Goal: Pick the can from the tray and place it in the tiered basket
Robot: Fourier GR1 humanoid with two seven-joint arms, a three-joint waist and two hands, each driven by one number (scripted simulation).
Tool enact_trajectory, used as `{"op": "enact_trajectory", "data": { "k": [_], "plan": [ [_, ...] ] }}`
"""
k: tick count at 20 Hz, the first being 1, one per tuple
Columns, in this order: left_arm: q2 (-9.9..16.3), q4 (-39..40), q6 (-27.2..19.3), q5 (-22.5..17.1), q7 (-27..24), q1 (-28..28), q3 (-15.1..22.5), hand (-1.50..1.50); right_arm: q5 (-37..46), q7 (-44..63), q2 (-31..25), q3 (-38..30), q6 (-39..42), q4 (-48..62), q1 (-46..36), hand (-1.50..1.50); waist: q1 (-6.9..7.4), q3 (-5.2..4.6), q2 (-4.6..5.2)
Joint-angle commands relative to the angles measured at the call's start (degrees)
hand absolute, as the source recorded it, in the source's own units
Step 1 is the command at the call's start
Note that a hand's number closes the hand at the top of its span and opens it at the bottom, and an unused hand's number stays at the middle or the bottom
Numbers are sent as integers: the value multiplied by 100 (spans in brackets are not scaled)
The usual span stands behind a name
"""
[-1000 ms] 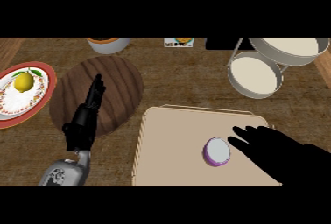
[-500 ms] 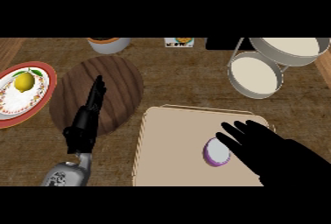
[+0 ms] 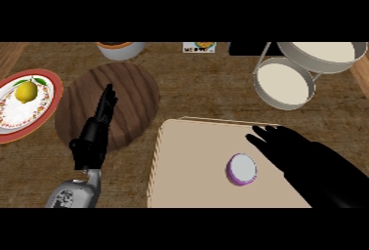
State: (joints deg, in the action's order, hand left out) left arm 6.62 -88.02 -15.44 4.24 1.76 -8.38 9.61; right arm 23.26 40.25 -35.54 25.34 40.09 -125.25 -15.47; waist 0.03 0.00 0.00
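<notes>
Since half a second ago the right robot hand [image 3: 292, 149] has slid a little toward 1 o'clock across the tray [image 3: 194, 166], so its dark fingers [image 3: 261, 136] now lie farther from the can [image 3: 241, 169], while the can itself has not shifted. That hand enters from the 4 o'clock corner, its fingers straight and spread, clasping nothing. The can, seen from above as a pale disc with a purple rim, stands upright on the beige tray, just beside the hand at its 7 o'clock side; whether the palm's edge touches it cannot be told. The left robot hand [image 3: 97, 129] lies well apart at 9 o'clock, fingers stretched straight toward 12 o'clock over a round dark wooden board [image 3: 137, 97] on the bench [image 3: 202, 93], holding nothing, and it shows no change from the earlier frames. The tiered basket [image 3: 288, 85] sits at 1 o'clock, its two round pale trays offset from each other. At the 9 o'clock edge a red-rimmed plate [image 3: 14, 117] carries a lemon [image 3: 27, 91]. A bowl [image 3: 119, 49] and a small labelled box [image 3: 199, 47] stand along the 12 o'clock edge.
</notes>
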Motion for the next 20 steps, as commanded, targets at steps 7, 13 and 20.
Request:
{"op": "enact_trajectory", "data": {
  "k": [7,13,20],
  "plan": [
    [-49,-73,240,114,-144,227,-176,0,986,-1006,477,-77,96,105,815,-150,-8,0,-3],
    [-164,-375,223,230,299,63,-222,0,1231,-1559,835,-382,178,655,588,-150,2,0,-3],
    [-423,240,194,409,-142,-129,-233,0,1600,-1416,1233,-165,449,565,948,-150,-19,0,-3]
  ]
}}
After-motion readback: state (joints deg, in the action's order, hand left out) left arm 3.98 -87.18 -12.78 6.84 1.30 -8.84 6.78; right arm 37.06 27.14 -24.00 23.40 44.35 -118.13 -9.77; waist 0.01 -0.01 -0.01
